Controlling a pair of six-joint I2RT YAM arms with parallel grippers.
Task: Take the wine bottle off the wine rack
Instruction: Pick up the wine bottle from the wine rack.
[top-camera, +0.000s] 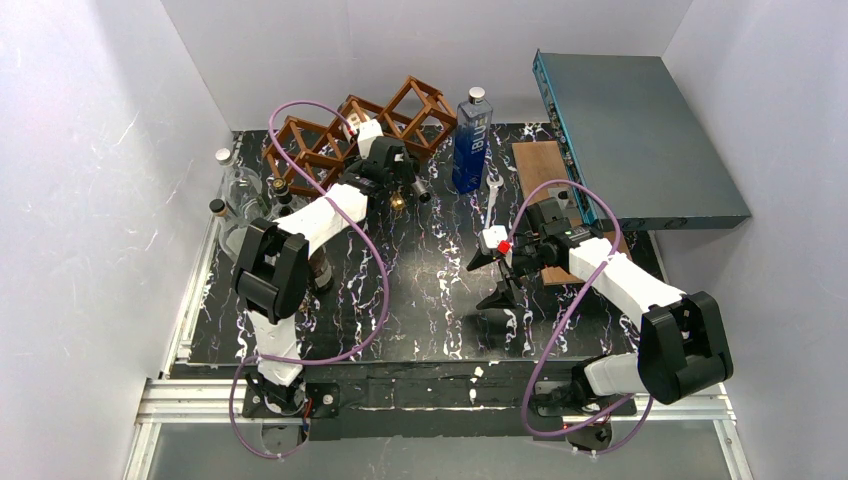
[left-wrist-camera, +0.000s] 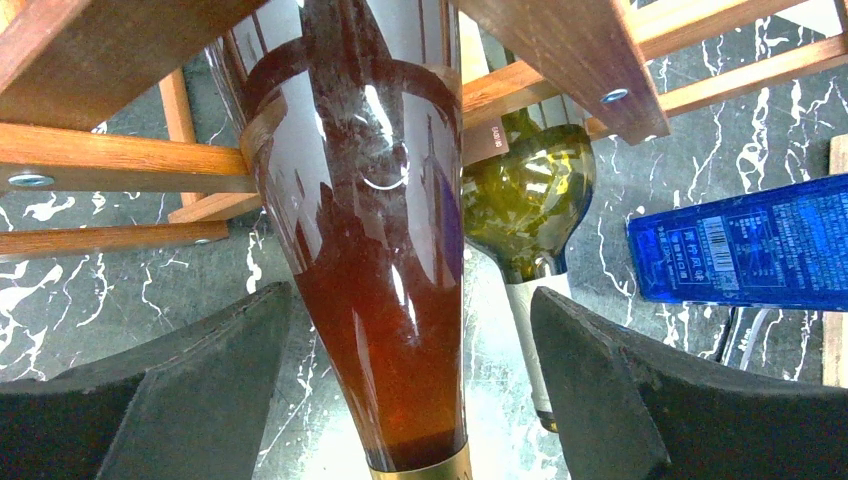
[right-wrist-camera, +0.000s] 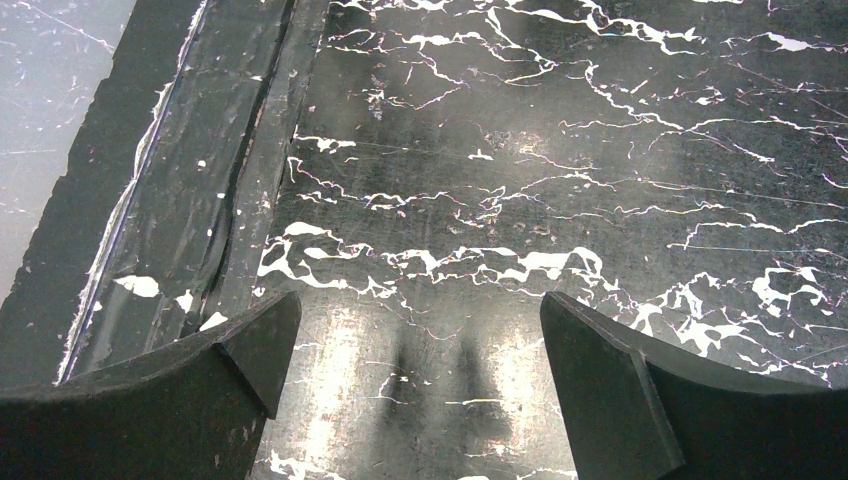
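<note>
Our left hand (left-wrist-camera: 412, 310), spread, straddles the wine bottle (left-wrist-camera: 365, 250) without gripping; wine rack (left-wrist-camera: 120, 160) slats and a green bottle (left-wrist-camera: 525, 200) crowd it; right hand (right-wrist-camera: 420, 315) spread, empty.

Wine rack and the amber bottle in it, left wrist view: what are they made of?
Wine rack: looks like wood, reddish-brown stain, low sheen; grain shows, slats fixed with metal screws. Bottle: probably clear glass, glossy; sharp reflections, amber liquid visible through it, gold band at the neck.
</note>
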